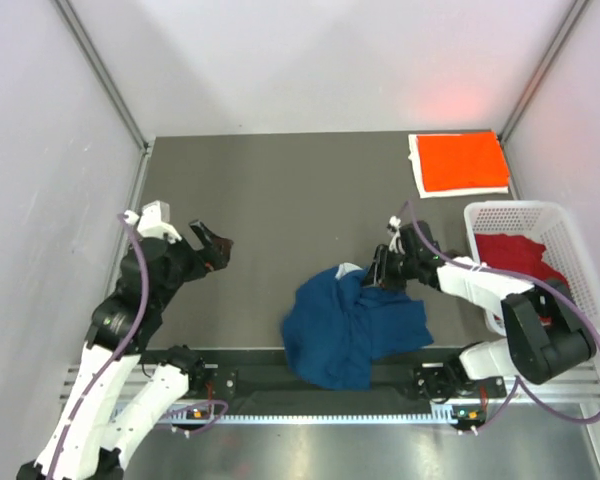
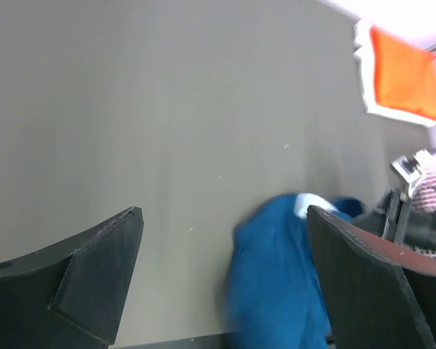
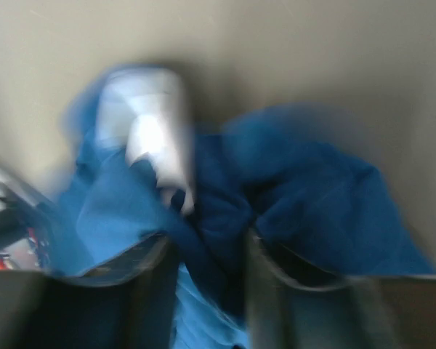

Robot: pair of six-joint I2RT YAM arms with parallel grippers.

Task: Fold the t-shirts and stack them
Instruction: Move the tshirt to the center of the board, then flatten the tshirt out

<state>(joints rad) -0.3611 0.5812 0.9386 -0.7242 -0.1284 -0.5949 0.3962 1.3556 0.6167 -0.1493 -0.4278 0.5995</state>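
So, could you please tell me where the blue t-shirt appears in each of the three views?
Top external: the blue t-shirt lies crumpled low in the picture, right of centre, by the right tool.
Left wrist: the shirt is at the bottom, right of centre.
Right wrist: the shirt, blurred, fills most of the frame.
Shared landmark: the shirt's pale patch shows in all three.

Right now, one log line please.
left claw open, empty | right claw at crumpled blue shirt, grip unclear | orange shirt folded | red shirt in basket
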